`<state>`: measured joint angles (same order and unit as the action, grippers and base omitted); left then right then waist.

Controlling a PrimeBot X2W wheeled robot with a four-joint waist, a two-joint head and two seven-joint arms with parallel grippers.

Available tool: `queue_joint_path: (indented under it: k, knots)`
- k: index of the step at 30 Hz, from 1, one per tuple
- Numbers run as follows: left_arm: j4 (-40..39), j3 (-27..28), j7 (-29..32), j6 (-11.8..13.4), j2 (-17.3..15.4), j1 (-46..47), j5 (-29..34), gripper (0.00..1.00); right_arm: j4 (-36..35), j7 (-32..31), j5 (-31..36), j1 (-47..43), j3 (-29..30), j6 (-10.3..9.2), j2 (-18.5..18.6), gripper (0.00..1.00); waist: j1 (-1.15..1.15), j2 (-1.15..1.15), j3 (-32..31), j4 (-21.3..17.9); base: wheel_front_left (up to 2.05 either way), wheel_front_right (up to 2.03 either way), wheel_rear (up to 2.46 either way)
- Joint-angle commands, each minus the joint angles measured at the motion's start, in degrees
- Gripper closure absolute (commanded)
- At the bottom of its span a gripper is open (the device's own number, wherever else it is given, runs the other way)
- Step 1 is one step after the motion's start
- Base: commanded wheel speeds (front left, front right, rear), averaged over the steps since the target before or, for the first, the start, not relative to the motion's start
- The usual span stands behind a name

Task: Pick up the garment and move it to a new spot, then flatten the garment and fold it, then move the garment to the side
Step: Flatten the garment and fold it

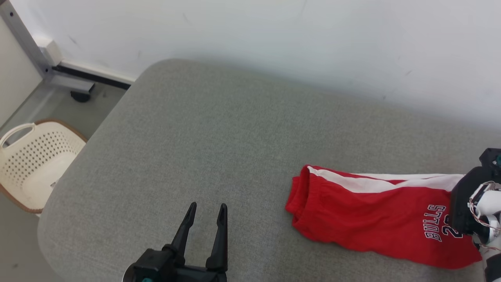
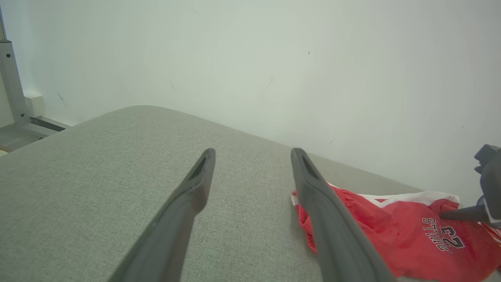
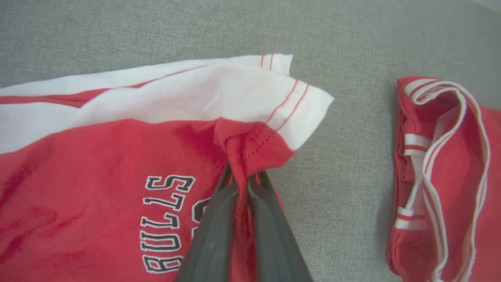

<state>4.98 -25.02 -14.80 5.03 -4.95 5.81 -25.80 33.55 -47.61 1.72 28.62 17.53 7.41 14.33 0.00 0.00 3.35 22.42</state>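
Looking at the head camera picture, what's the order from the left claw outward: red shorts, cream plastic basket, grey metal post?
From the left claw:
1. The red Bulls shorts, right, on the grey cushion.
2. The cream perforated plastic basket, left, on the floor.
3. The grey metal post, far upper left.
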Motion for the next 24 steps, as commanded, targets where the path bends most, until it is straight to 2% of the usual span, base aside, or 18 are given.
queue_joint_path:
  k: [1, 5, 9, 13, 17, 24]
  knots:
    - [0.05, 0.07, -0.14, -0.05, -0.43, -1.00, -0.63, 0.00, -0.64, -0.12, 0.48, -1.26, -0.61, 0.13, 0.90, 1.00, 0.00, 0.00, -2.46, -0.79, 0.00, 0.00, 0.00]
    - [-0.17, -0.07, 0.37, 0.20, -0.93, -1.94, -0.67, 0.00, -3.97, -1.96, -3.26, -1.79, -3.06, 0.10, -0.11, 1.00, 0.00, 0.00, -5.14, -1.34, 0.00, 0.00, 0.00]
    - [-0.79, -0.36, 0.68, 0.34, -1.20, -2.60, -0.84, 0.00, -9.86, -4.91, -10.32, -1.66, -8.17, 0.10, -2.48, 1.00, 0.00, 0.00, -6.77, -1.09, 0.00, 0.00, 0.00]
    - [-1.16, -0.69, 0.82, 0.31, -1.48, -2.90, -0.89, 0.00, -11.42, -6.25, -14.97, -0.62, -11.76, 0.10, -4.77, 1.00, 0.00, 0.00, -7.19, 0.24, 0.00, 0.00, 0.00]
    - [-1.35, -1.19, 1.06, 0.31, -1.57, -2.82, -0.64, 0.00, -8.40, -5.03, -15.97, 0.54, -13.17, 0.10, -7.00, 1.00, 0.00, 0.00, -6.98, 2.64, 0.00, 0.00, 0.00]
    - [-1.81, -1.28, 1.10, 0.50, -1.74, -2.53, -0.63, 0.00, 0.30, 0.34, -12.66, 4.16, -14.53, 0.10, -9.69, 1.00, 0.00, 0.00, -5.70, 6.16, 0.00, 0.00, 0.00]
